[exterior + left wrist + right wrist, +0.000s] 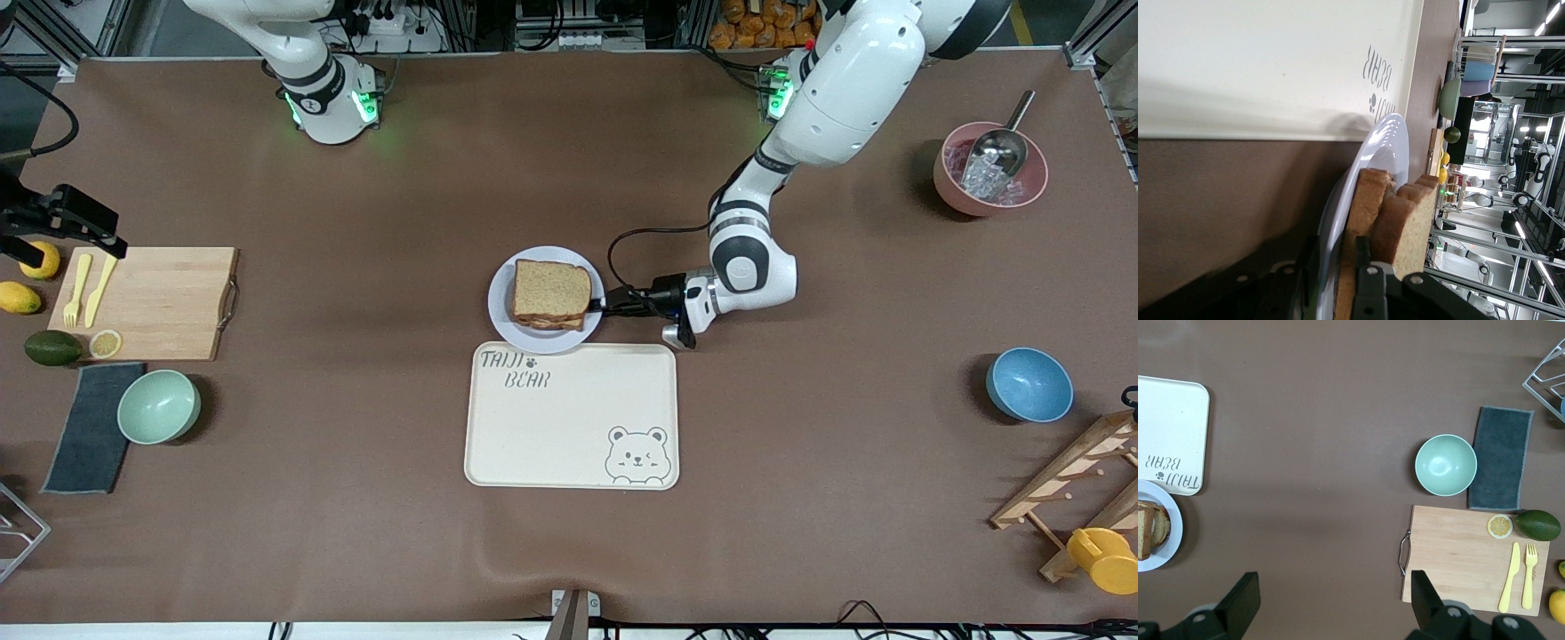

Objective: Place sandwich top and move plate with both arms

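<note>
Front view: the left gripper (597, 307) is set low at the rim of the small round pale lavender-white plate (503, 313), its fingers (1363, 252) narrowed about that rim, one above and one below. On the plate, just ahead of the fingertips, the light brown wholemeal sandwich top (551, 288) is stacked on the filling. The right gripper (1331, 600) is held fully open over the wooden cutting board (1465, 550), waiting.
</note>
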Available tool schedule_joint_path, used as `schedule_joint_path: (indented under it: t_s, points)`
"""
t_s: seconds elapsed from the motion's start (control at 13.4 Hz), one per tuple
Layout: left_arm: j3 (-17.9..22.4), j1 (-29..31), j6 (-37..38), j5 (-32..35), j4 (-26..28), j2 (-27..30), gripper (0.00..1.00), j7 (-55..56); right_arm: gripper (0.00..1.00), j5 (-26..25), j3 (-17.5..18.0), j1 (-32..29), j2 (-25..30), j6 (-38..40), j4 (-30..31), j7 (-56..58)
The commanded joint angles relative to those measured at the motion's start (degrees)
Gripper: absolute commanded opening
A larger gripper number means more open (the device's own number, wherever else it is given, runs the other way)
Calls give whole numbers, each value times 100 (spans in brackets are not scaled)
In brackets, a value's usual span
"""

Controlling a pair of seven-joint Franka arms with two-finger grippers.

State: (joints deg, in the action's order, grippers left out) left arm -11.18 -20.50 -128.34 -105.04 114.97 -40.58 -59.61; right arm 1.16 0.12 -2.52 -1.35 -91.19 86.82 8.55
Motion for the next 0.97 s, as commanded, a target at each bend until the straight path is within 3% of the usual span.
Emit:
schedule_joint_path:
  t_s: [0.0,0.3,0.9]
  points:
    - [10,-95,-50,-113,-107,-73,18,-139,100,-37,119,-152,47,22,54,-73]
    - [10,-95,-85,-113,-133,-73,2,-174,100,-37,119,-161,38,14,54,-73]
    - [-7,-34,-85,-183,-265,-20,0,-647,100,-37,119,-161,30,14,54,-64]
